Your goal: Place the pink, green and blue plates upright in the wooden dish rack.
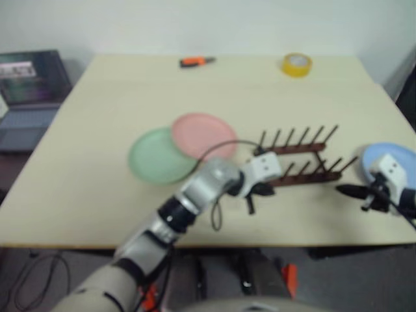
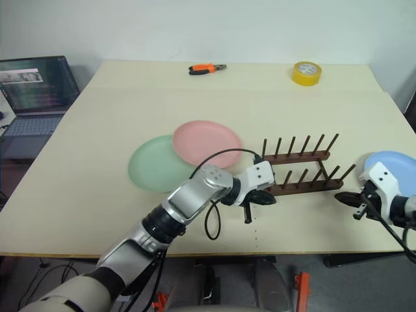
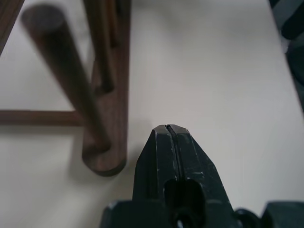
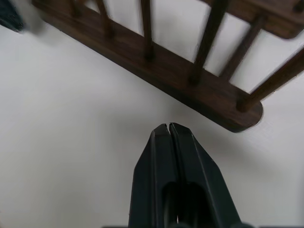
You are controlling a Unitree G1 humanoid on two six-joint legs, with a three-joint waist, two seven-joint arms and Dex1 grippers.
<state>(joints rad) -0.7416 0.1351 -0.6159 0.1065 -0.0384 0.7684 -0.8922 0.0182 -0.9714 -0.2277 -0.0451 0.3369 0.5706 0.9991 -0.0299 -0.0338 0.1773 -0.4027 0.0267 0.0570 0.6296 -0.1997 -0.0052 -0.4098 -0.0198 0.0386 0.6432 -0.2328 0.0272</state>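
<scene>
Three plates (image 2: 207, 143), one rack (image 2: 299, 170), two pincers (image 2: 262, 200).

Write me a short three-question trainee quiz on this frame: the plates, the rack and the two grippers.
1. True or false: the dark brown wooden dish rack already holds a plate.
2. Which overlaps the round mint green plate?
A. the round pale pink plate
B. the round light blue plate
C. the yellow tape roll
3. Fill in: the left gripper, near the rack's left end, and the right gripper, near its right end, both have fingers that are ____.

Key
1. False: its pegs stand bare; all three plates lie flat on the pale tabletop.
2. A: the pink plate's edge rests over the green one.
3. Shut, holding nothing.
</scene>
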